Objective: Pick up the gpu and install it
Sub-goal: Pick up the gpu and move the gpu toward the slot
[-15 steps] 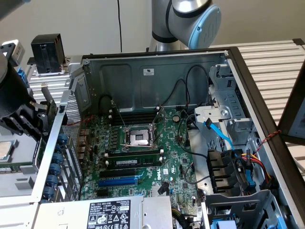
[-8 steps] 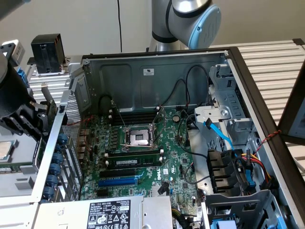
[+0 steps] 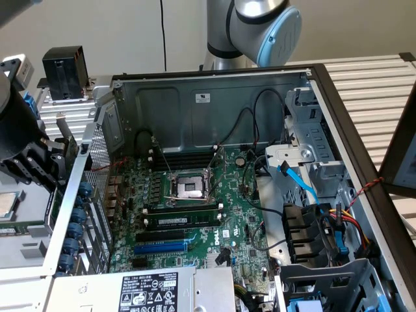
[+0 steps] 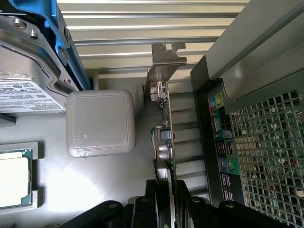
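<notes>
Wrist view: the claw (image 4: 166, 194) is clamped on the gpu (image 4: 167, 126), with a black finger (image 4: 148, 204) on each face of the card, which is seen edge-on. The card's long axis runs straight out from the claw, with the silver bracket (image 4: 165, 64) at the far end. The computer case (image 4: 251, 47) stands just beside the card, and its perforated rear wall (image 4: 270, 161) lies between the card and the interior. A grey block (image 4: 99, 123) lies on the card's other side. In the exterior view, the arm's dark end (image 3: 29, 162) hangs outside the case at the exterior view's left. The motherboard (image 3: 195, 221) lies inside the case, in the exterior view's middle. Whether the card rests on the bench cannot be told.
</notes>
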Motion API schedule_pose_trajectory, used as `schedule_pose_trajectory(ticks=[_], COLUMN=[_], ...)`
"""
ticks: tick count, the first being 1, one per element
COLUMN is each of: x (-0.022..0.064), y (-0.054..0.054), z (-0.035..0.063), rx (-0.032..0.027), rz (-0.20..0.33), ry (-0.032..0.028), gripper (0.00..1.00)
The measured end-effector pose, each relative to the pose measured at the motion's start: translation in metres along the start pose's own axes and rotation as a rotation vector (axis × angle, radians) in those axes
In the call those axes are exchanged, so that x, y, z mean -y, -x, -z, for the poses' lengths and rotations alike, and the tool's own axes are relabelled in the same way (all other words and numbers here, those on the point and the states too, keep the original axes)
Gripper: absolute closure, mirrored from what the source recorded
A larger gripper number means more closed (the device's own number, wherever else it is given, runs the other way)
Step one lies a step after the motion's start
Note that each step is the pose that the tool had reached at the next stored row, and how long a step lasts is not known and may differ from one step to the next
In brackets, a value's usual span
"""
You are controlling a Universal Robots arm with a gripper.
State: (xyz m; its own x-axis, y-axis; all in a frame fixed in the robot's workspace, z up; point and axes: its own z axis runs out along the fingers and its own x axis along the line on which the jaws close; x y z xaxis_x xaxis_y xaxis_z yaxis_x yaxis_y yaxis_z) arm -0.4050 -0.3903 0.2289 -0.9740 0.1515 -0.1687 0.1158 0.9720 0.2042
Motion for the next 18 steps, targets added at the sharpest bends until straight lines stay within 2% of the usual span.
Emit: schedule_pose_trajectory(ticks=[5, 8, 11, 12, 15, 18], x=[0.0001, 0.0000, 0.0001, 0.0000, 0.0001, 0.0001], y=[-0.0002, -0.0004, -0.0003, -0.0003, -0.0003, 0.0000], z=[0.0000, -0.0001, 0.0000, 0.0000, 0.0000, -0.0002], rx=[-0.0015, -0.0085, -0.0123, -0.0148, -0.0283, -0.0384], rz=[0.000, -0.001, -0.001, -0.001, 0.000, 0.005], ry=[-0.0003, -0.0010, -0.0012, -0.0014, -0.0028, -0.0032], gripper=[0.71, 0.71, 0.71, 0.71, 0.71, 0.71])
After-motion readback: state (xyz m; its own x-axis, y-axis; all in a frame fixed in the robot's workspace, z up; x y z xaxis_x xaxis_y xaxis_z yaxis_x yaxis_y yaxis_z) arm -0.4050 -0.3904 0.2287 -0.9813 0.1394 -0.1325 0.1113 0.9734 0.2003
